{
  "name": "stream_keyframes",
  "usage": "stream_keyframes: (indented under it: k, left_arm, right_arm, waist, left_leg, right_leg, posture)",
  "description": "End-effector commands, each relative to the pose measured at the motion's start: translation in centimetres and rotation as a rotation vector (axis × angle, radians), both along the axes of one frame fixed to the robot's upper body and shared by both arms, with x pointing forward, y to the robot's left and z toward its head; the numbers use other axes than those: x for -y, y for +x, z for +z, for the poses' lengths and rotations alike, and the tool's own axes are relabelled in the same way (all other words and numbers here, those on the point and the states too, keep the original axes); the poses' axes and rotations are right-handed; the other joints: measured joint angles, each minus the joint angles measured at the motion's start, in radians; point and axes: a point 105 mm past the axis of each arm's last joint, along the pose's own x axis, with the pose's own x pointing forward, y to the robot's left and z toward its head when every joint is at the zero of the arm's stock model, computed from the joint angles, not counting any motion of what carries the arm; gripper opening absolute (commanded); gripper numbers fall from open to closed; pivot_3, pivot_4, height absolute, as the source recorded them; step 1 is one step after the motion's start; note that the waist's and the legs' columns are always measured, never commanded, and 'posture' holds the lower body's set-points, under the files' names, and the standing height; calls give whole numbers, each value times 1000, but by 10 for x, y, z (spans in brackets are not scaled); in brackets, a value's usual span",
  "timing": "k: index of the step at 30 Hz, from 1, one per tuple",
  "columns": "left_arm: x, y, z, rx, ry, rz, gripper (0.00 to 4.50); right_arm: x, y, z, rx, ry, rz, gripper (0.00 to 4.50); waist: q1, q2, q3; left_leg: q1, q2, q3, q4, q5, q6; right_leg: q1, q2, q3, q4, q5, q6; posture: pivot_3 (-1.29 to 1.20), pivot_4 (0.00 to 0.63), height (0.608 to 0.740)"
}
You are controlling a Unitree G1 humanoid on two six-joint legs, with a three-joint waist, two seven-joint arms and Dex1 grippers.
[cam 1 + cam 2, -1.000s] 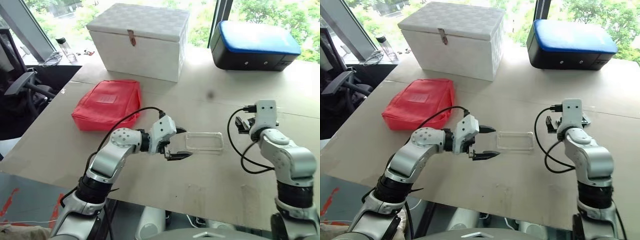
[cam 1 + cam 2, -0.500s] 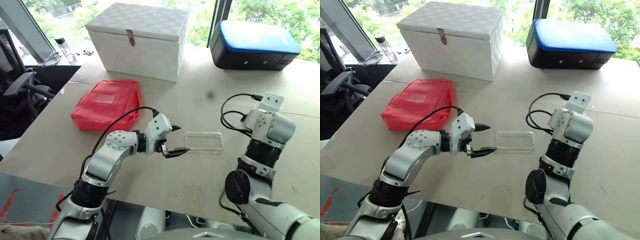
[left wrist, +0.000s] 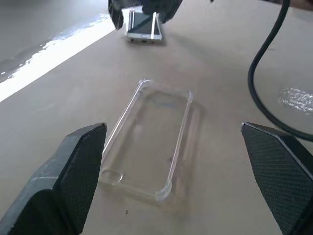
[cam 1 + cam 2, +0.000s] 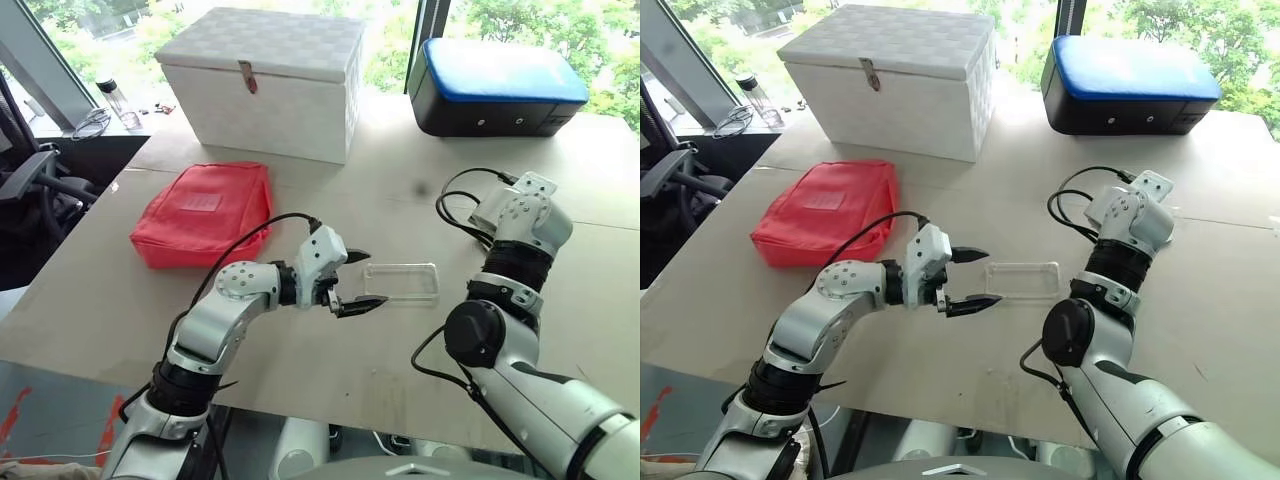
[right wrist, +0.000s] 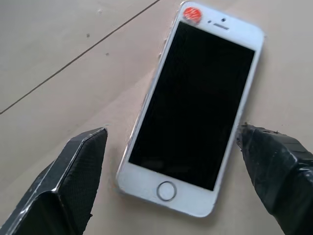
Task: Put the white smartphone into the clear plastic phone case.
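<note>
The left gripper [image 4: 358,279] hangs just above the wooden table [image 4: 330,375], its two black fingers spread as wide as they go and holding nothing. The one clear plastic phone case [image 4: 402,282] lies flat and empty on the table right in front of those fingertips, not touched by them; in the left wrist view the case [image 3: 152,137] sits between the two finger pads [image 3: 80,161], open side up.

The right gripper [image 5: 173,181] is tipped downward over the one white smartphone [image 5: 195,107], fingers likewise fully apart and gripping nothing. The phone lies flat, dark screen up, with a small red sticker [image 5: 191,13] at its top corner, framed between the two fingers; whether a finger touches it cannot be told. It rests on the table well beyond the case from the left gripper, as the left wrist view shows [image 3: 142,27].

Farther back on the table stand one red zippered pouch [image 4: 205,211], one white lidded box [image 4: 270,80] with a brown latch, and one black case with a blue top [image 4: 495,88].
</note>
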Motion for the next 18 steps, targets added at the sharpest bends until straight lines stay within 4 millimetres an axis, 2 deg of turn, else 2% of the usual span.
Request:
stream_keyframes:
  k: [1,11,18]
  left_arm:
    - [-2,-5,26,77,-48,-29,4476]
    - [-13,-10,33,89,-46,10,4476]
    - [-12,-11,34,85,-51,21,4476]
  right_arm:
    - [-28,9,4,12,53,33,4500]
    - [-23,8,-10,-75,113,-105,4500]
    - [-13,10,-15,-89,124,-176,4500]
  waist:
    - [-2,0,0]
    - [-24,-1,0]
    - [-24,-3,-2]
  left_leg:
    - [0,0,0,0,0,0]
    - [2,0,1,0,0,0]
    - [3,0,1,0,0,0]
  right_leg:
    - [0,0,0,0,0,0]
    - [1,0,1,0,-1,3]
    - [2,0,1,-1,-2,3]
  posture:
    - [0,150,740]
    - [0,150,740]
    - [0,150,740]
